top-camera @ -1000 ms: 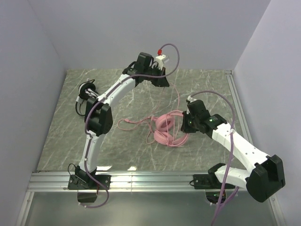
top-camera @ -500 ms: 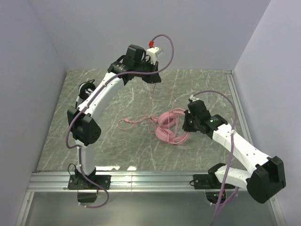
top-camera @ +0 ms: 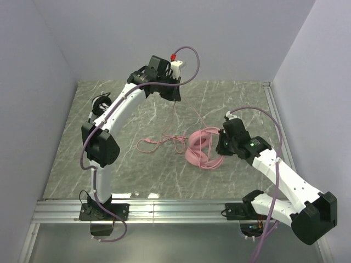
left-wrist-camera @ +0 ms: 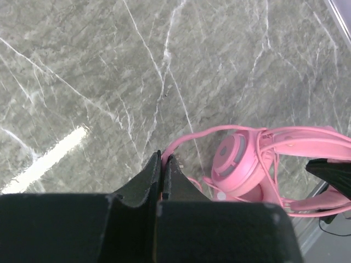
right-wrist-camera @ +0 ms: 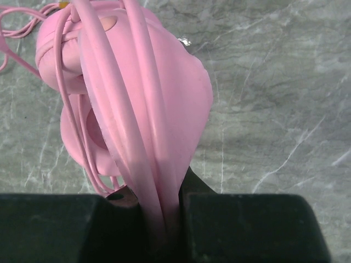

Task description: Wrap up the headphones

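Loosely, pink cable point(top-camera: 175, 140) (thin) loops the pink headphones point(right-wrist-camera: 164, 93).

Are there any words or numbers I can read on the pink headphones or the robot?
None can be read in any view.
The pink headphones are pink with a grey ring on an ear cup, with no lettering showing.
The left arm and right arm show no legible lettering.
The black-and-white headphones are too small to tell.
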{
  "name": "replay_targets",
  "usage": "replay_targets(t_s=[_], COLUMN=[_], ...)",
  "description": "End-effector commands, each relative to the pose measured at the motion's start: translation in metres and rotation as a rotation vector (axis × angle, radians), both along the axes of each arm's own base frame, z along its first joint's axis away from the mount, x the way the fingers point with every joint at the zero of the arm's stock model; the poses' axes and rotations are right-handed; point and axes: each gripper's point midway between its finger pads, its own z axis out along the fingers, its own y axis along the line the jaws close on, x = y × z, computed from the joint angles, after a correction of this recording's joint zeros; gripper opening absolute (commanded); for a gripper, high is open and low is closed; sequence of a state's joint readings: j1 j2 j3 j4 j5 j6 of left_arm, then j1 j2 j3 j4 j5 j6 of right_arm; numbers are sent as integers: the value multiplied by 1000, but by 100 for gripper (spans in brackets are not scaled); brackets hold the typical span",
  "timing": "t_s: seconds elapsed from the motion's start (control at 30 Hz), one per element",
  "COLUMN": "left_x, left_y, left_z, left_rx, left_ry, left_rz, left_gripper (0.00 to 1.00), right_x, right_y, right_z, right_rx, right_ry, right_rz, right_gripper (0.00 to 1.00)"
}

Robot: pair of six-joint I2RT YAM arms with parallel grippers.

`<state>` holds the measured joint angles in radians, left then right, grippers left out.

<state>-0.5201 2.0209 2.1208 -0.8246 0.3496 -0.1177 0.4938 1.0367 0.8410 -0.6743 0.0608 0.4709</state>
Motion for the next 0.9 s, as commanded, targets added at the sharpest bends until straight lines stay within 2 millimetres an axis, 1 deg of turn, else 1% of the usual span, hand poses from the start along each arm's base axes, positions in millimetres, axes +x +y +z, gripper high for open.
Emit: replay_targets(t_s=[0.0, 0.03, 0.07, 0.1, 0.13, 0.17, 0.2, 0.23, 0.3, 0.33, 0.37, 0.4, 0.43, 0.47, 0.5, 0.53, 0.57, 0.6, 0.63, 0.67, 0.7, 0.73, 0.77, 0.8, 0.83, 0.87], left_x=[-6, -10, -13, -20, -24, -28, -35, -44, -57, -64, -72, -77, -84, -93, -102, -112, -122, -137, -145, -154, -162, -171, -176, -184, -189, -195], left_y=[5, 6, 5, 8, 10, 12, 14, 14, 14, 16, 18, 17, 19, 20, 17, 15, 15, 10, 8, 8, 9, 4, 2, 2, -4, -5], left_z=[44, 45, 50, 63, 61, 64, 72, 71, 70, 61, 69, 72, 64, 73, 75, 64, 68, 60, 56, 60, 44, 54, 52, 39, 45, 49], left_rx=[-76, -81, -100, -117, -116, -126, -141, -156, -173, -170, -191, -207, -206, -229, -254, -259, -281, -304, -312, -330, -329, -384, -405, -413, -453, -473], left_ry=[-59, -57, -61, -79, -68, -61, -66, -43, -20, 8, 1, 3, 25, 20, 35, 73, 80, 122, 133, 136, 175, 162, 174, 211, 208, 205], left_rz=[25, 21, 19, 18, 18, 25, 25, 17, -11, -18, -26, -40, -44, -51, -83, -106, -131, -188, -211, -221, -219, -236, -249, -253, -267, -270], left_gripper=[0, 0, 0, 0, 0, 0, 0, 0, 0, 0, 0, 0, 0, 0, 0, 0, 0, 0, 0, 0, 0, 0, 0, 0, 0, 0], right_x=[14, 14, 16, 17, 19, 21, 23, 26, 31, 33, 35, 38, 41, 43, 46, 49, 52, 56, 59, 63, 66, 70, 74, 76, 80, 83], right_y=[-4, -5, -7, -7, -7, -8, -10, -11, -15, -16, -16, -17, -17, -16, -16, -17, -17, -16, -16, -15, -14, -14, -13, -12, -11, -9], right_z=[3, 0, -4, -4, -4, -4, -2, 0, 3, 3, 4, 8, 9, 9, 12, 13, 15, 19, 19, 24, 26, 28, 32, 34, 36, 40], right_rx=[14, 5, -8, -7, -4, -1, 6, 15, 22, 26, 29, 32, 29, 32, 36, 35, 40, 48, 50, 58, 65, 72, 79, 86, 92, 106], right_ry=[-41, -32, -24, -22, -28, -28, -36, -44, -57, -59, -61, -68, -70, -68, -74, -77, -84, -96, -96, -110, -116, -125, -133, -139, -148, -155], right_rz=[-58, -60, -75, -82, -90, -100, -124, -135, -163, -171, -175, -182, -189, -190, -196, -207, -216, -220, -225, -236, -242, -255, -262, -269, -274, -283], right_gripper=[0, 0, 0, 0, 0, 0, 0, 0, 0, 0, 0, 0, 0, 0, 0, 0, 0, 0, 0, 0, 0, 0, 0, 0, 0, 0])
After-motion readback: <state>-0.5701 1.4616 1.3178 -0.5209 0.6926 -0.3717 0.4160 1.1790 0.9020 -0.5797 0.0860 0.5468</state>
